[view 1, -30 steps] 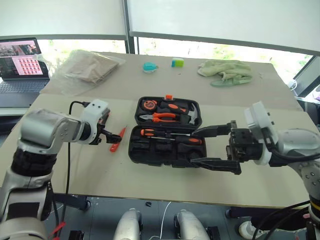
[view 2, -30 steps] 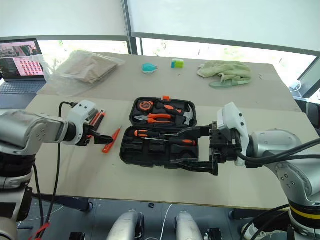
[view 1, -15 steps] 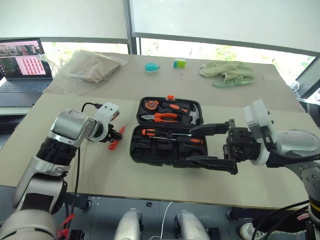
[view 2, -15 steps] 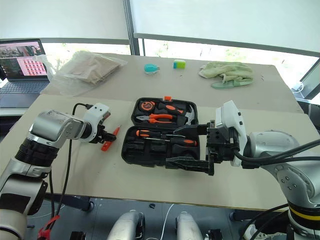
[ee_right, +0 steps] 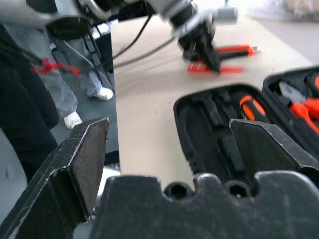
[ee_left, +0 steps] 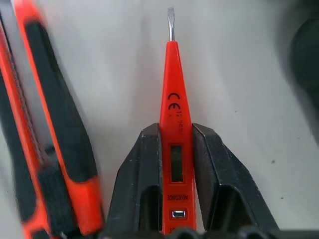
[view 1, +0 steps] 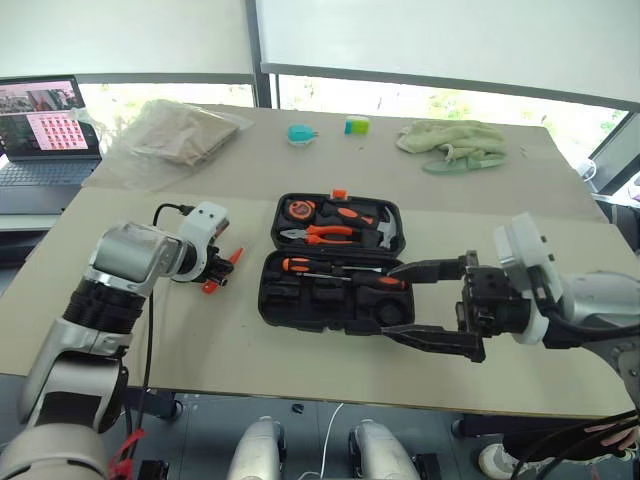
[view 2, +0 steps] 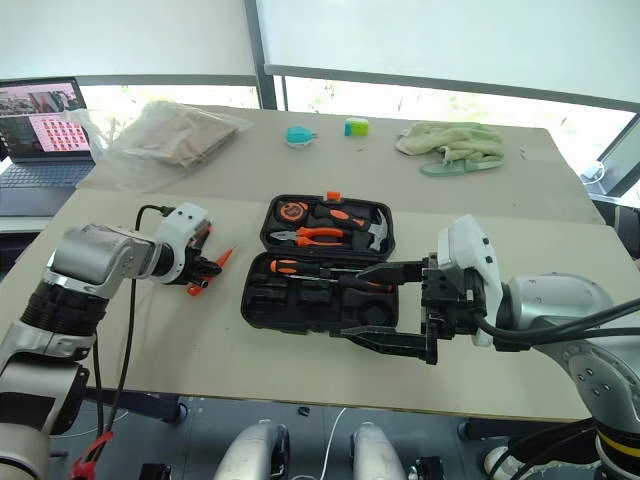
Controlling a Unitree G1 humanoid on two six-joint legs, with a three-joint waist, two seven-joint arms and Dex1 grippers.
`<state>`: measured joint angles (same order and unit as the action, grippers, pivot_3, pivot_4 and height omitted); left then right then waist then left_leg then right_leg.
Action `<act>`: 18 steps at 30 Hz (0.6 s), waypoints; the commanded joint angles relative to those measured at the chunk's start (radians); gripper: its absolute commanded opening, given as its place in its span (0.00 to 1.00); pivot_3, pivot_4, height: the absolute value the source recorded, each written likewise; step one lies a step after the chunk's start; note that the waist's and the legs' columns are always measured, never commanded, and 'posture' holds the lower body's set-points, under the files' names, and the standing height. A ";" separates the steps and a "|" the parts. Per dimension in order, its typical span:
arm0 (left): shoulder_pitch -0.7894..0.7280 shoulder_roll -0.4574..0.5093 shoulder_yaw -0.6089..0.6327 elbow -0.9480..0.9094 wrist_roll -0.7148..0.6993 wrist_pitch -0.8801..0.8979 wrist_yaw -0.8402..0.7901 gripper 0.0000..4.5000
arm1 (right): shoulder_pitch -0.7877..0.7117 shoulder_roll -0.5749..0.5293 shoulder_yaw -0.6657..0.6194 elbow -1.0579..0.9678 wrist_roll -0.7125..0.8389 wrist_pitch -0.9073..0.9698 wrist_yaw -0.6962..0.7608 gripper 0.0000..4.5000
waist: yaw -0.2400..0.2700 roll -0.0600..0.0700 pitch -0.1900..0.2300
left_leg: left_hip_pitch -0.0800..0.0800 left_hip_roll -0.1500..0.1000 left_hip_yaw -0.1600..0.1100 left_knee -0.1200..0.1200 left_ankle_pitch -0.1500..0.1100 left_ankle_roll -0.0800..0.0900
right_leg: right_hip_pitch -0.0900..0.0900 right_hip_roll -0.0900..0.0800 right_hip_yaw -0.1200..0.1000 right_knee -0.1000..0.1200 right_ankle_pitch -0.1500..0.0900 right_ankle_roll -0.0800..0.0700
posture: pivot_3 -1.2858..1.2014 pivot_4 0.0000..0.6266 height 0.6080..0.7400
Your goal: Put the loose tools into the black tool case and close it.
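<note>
My left gripper (view 1: 214, 272) is shut on the small slim all-orange screwdriver (ee_left: 172, 114), left of the case; its steel tip sticks out past the fingers (ee_left: 142, 184). A black-and-orange utility knife (ee_left: 47, 124) lies on the table right beside it. The black tool case (view 1: 330, 300) lies open at the table's middle. Two black-and-orange screwdrivers (view 1: 318, 267) rest in its near half. The far half holds pliers (view 1: 322, 234), a hammer and a tape measure. My right gripper (view 1: 390, 300) hangs open over the case's near right corner, holding nothing.
A laptop (view 1: 45, 130) stands at the far left. Behind the case lie a clear bag of beige material (view 1: 180, 135), a teal object (view 1: 298, 133), a small green block (view 1: 355, 125) and a green cloth (view 1: 450, 145). The table's front edge (view 1: 300, 398) runs close below the case.
My left gripper has closed on the small orange screwdriver, which it stood open beside a second ago, and its wrist has turned. The right gripper stays open by the case.
</note>
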<state>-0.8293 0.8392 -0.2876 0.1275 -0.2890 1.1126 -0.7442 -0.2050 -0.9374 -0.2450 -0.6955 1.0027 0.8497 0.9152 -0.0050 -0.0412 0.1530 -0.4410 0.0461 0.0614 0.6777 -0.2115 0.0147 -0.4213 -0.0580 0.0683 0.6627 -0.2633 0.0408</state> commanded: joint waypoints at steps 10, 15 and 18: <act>-0.203 -0.063 -0.143 0.058 0.084 -0.605 -0.635 0.09 | 0.098 -0.053 -0.045 -0.048 -0.049 -0.044 -0.013 1.00 | 0.021 0.000 0.000 | -0.001 -0.001 0.006 0.002 0.000 0.000 | 0.002 -0.001 -0.001 -0.002 0.000 0.001 | 0.52 0.24 1.00; -0.261 -0.182 -0.247 0.130 0.179 -0.630 -0.691 0.09 | 0.113 -0.044 -0.068 -0.066 -0.025 -0.036 -0.045 1.00 | 0.013 0.000 0.000 | -0.002 -0.001 0.005 0.002 0.000 0.000 | 0.001 0.000 -0.001 -0.002 0.000 0.001 | 0.52 0.24 1.00; -0.278 -0.226 -0.299 0.176 0.236 -0.636 -0.715 0.09 | 0.129 -0.043 -0.086 -0.078 -0.011 -0.033 -0.063 1.00 | 0.007 0.000 0.000 | -0.002 -0.001 0.005 0.002 0.000 0.000 | 0.001 0.001 0.000 -0.001 0.000 0.001 | 0.52 0.24 1.00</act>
<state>-1.0801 0.6132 -0.5806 0.2928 -0.0871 0.4948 -1.4413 -0.0764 -0.9786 -0.2904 -0.7444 0.9667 0.8311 0.8641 0.0016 -0.0413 0.1531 -0.4432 0.0454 0.0654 0.6797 -0.2115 0.0149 -0.4206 -0.0573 0.0680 0.6614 -0.2634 0.0418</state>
